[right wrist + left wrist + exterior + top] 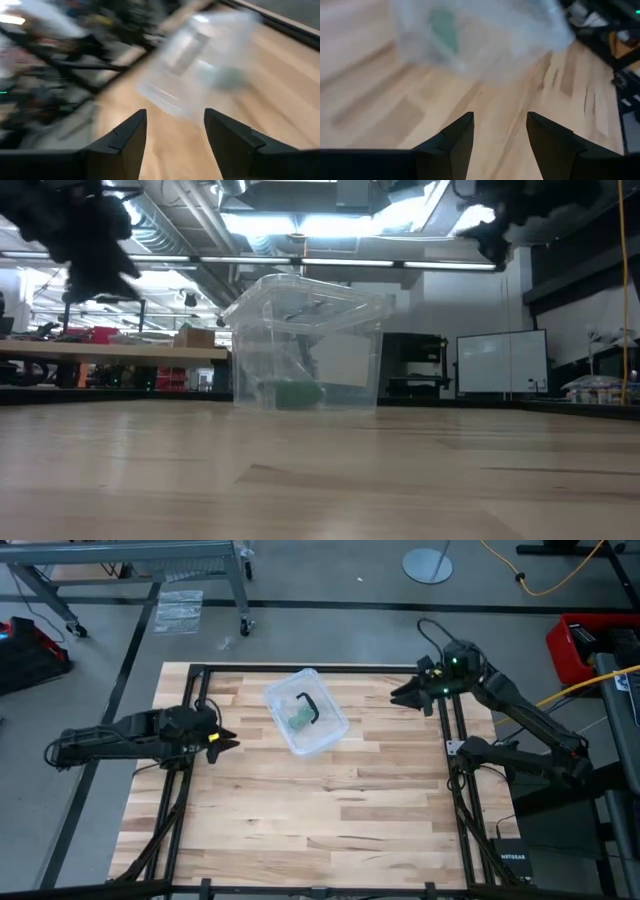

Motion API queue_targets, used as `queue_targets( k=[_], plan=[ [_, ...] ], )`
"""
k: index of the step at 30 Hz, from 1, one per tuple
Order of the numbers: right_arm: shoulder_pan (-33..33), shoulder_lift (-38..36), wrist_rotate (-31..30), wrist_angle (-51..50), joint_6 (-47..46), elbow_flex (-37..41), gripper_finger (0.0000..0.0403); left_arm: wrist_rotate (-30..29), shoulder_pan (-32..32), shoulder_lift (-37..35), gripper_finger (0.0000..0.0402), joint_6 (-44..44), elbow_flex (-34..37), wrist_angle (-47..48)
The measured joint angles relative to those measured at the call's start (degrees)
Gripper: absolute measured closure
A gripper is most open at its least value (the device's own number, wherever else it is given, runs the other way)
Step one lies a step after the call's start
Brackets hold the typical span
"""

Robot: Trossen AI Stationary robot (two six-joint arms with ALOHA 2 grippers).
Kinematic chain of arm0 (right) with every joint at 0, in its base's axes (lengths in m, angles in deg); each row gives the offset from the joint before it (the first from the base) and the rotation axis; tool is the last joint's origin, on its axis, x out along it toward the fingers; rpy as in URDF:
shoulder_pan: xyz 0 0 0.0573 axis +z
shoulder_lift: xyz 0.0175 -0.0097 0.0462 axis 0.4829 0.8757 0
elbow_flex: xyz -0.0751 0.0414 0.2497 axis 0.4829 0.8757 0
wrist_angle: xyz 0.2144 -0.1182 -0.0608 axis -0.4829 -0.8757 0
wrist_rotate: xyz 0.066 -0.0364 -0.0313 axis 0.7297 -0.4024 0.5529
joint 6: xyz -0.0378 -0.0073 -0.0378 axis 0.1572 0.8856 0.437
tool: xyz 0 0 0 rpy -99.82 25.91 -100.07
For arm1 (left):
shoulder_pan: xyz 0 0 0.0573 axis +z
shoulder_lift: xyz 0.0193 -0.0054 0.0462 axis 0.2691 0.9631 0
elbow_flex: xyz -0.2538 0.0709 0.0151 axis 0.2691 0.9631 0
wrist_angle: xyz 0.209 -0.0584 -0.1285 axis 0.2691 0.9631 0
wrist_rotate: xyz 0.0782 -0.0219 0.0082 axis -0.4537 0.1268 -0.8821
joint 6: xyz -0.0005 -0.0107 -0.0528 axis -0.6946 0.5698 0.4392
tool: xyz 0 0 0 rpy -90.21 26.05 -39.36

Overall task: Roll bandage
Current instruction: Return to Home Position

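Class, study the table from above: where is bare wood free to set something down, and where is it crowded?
Freest: the table's wide bare stretch below the clear box in the high view. A smaller gap separates box and right gripper. Crowded: around the box, left gripper close by.

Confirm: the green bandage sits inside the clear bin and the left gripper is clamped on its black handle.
Wrong on the grip. The bandage is inside the clear bin, but the left gripper hangs clear of the black handle, jaws open and empty, as the high view shows.
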Motion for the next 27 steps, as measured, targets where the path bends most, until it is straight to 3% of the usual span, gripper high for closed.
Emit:
queue_targets(
  k=[5, 14, 19, 27],
  plan=[
    [0.0, -3.1, -12.3, -8.5, 3.8, 0.2, 0.0201, 0.0, 0.0, 0.0, 0.0226, -9.7, 4.4, -11.5],
    [0.0, -10.7, -13.1, -2.7, 1.8, 10.3, 0.0201, -0.1, 0.0, -0.1, 0.0226, -14.0, 14.5, -25.2],
    [0.0, -15.1, -9.8, 8.8, -3.3, 19.8, 0.0201, 0.3, 0.0, -0.1, 0.0226, -14.7, 18.5, -28.9],
    [1.4, -17.4, -5.5, 37.4, -15.3, 33.9, 0.0201, 0.4, 0.0, -0.1, 0.0226, -18.3, 20.5, -29.1]
  ],
)
